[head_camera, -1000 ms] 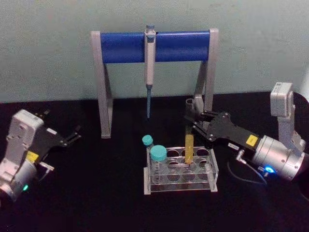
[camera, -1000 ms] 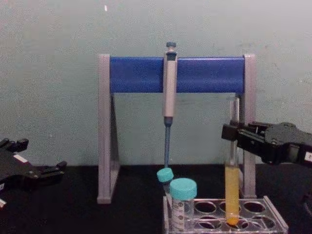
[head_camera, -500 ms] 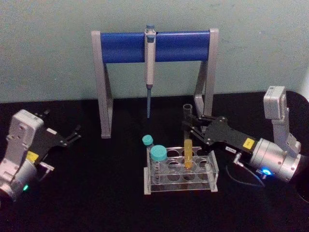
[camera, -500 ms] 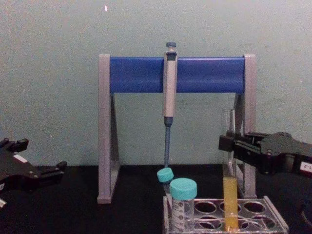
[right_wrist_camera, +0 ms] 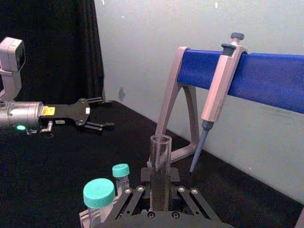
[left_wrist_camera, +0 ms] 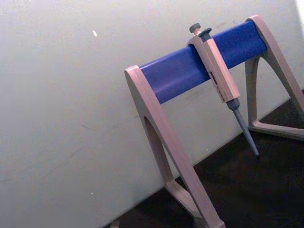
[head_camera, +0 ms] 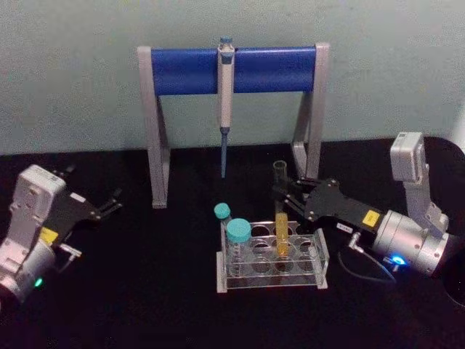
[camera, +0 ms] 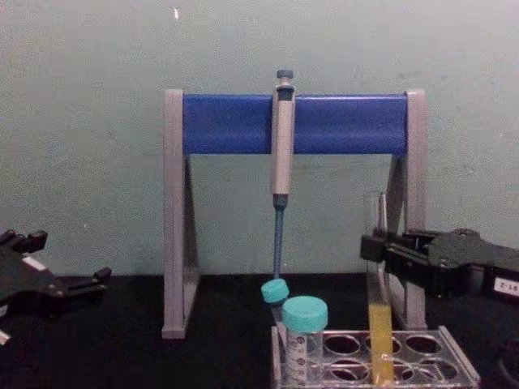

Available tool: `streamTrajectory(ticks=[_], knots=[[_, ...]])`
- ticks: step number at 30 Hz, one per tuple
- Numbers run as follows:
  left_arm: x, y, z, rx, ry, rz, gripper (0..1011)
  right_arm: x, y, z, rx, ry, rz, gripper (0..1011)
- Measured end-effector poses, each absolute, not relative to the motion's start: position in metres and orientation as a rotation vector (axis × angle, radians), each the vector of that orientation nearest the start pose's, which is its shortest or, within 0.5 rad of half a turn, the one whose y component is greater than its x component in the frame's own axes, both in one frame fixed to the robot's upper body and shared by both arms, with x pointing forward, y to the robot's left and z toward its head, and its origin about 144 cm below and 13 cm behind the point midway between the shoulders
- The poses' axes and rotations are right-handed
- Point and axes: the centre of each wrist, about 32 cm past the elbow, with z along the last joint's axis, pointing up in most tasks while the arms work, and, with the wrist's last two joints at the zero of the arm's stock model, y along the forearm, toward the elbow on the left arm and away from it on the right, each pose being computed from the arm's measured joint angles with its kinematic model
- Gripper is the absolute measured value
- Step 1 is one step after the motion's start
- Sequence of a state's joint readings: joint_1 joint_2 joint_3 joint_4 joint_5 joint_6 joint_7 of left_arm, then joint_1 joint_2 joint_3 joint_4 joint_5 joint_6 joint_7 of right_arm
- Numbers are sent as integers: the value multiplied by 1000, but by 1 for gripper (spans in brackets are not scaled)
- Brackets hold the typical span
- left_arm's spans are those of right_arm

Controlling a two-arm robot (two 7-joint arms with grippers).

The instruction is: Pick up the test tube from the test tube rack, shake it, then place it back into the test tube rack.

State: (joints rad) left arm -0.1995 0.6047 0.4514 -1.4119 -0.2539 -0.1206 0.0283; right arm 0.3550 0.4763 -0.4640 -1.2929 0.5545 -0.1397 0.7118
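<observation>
Chest view: the right jaws were clamped on the test tube (camera: 379, 328) above its yellow liquid; below them, its lower end sat upright in a hole of the rack (camera: 444, 362). The left jaws were parted, idle, well apart over the desk (head_camera: 145, 291).

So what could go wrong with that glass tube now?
The right gripper grips the test tube, its bottom in the test tube rack. Letting go while it tilts could tip it and spill the yellow liquid: it has no cap. Pulling away sideways could drag the rack or knock the teal-capped vials. The left gripper sits parked.
</observation>
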Motion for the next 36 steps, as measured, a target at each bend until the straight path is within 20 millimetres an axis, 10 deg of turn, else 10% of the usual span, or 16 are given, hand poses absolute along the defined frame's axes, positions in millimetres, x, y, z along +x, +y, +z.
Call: streamTrajectory(ticks=[36], knots=[[489, 310, 1140, 304, -285, 1248, 1001, 537, -279, 1154, -36, -6, -596, 228]])
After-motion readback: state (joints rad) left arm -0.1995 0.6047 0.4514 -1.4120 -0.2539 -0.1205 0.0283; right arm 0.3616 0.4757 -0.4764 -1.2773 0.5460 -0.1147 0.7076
